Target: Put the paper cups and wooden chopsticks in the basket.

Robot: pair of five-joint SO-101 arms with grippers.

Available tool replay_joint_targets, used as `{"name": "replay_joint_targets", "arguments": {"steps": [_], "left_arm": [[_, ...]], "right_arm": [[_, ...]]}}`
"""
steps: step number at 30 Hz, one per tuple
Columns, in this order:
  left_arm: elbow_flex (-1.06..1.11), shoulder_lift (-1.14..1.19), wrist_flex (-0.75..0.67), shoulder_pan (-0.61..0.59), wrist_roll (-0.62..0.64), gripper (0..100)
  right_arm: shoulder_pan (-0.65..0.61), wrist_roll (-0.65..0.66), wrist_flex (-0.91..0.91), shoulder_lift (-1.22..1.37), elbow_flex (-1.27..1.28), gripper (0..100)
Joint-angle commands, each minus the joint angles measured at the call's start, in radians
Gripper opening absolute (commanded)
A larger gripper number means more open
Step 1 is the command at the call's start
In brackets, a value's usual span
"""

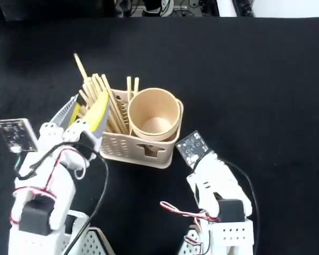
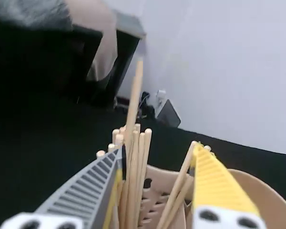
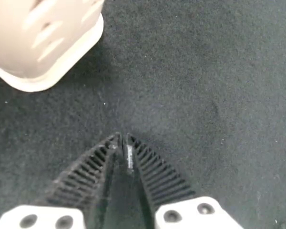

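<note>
A beige slotted basket [image 1: 141, 150] stands on the black table. A paper cup [image 1: 154, 114] sits upright in its right half. A bundle of wooden chopsticks [image 1: 107, 101] leans in its left half, and one stick pokes out higher toward the far left. My left gripper [image 1: 90, 98] is open over the basket's left end. Several chopsticks [image 2: 132, 157] stand between its grey finger [image 2: 88, 188] and yellow finger [image 2: 212, 183]. The cup's rim [image 2: 271, 202] shows beside the yellow finger. My right gripper [image 3: 121, 141] is shut with nothing in it, low over bare cloth near the basket's corner [image 3: 43, 45].
The right arm [image 1: 219, 188] stands just right of the basket's near corner. Black cloth covers the table, with open room to the right and at the back. A white wall, dark furniture and cables lie beyond the far edge [image 2: 157, 102].
</note>
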Motion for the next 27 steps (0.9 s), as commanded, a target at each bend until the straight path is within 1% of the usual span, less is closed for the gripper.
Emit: {"name": "replay_joint_targets", "arguments": {"steps": [1,4,6,7,10,13,15,16,19,20,21,23,26,27], "left_arm": [[-0.108,0.023,0.164,-0.016,0.025,25],[-0.127,0.021,0.180,-0.047,0.028,24],[-0.166,-0.002,0.227,-0.081,0.032,24],[-0.185,-0.026,0.250,-0.108,0.054,24],[-0.219,-0.137,0.299,-0.232,0.169,24],[-0.202,-0.290,0.313,-0.401,0.253,24],[-0.142,-0.353,0.284,-0.486,0.278,24],[-0.108,-0.339,0.245,-0.506,0.279,24],[0.038,-0.276,0.068,-0.522,0.276,24],[0.085,-0.264,0.012,-0.526,0.262,22],[0.131,-0.261,-0.035,-0.526,0.221,19],[0.223,-0.270,-0.106,-0.521,0.083,13],[0.352,-0.305,-0.132,-0.522,-0.130,3],[0.398,-0.324,-0.129,-0.526,-0.183,3]], "right_arm": [[0.009,0.006,0.003,-0.068,-0.002,1.2],[0.009,0.006,0.003,-0.068,-0.002,1.2],[0.009,0.006,0.003,-0.068,-0.002,1.2],[0.009,0.006,0.003,-0.068,-0.002,1.2],[0.009,0.006,0.003,-0.068,-0.002,1.2],[0.009,0.006,0.003,-0.068,-0.002,1.2],[0.009,0.006,0.003,-0.068,-0.002,1.2],[0.009,0.006,0.003,-0.068,-0.002,1.2],[0.009,0.006,0.003,-0.068,-0.002,1.2],[0.009,0.006,0.003,-0.068,-0.002,1.2],[0.009,0.006,0.003,-0.068,-0.002,1.2],[0.009,0.006,0.003,-0.068,-0.002,1.2],[0.009,0.006,0.003,-0.068,-0.002,1.2],[0.009,0.006,0.003,-0.068,-0.002,1.2]]}}
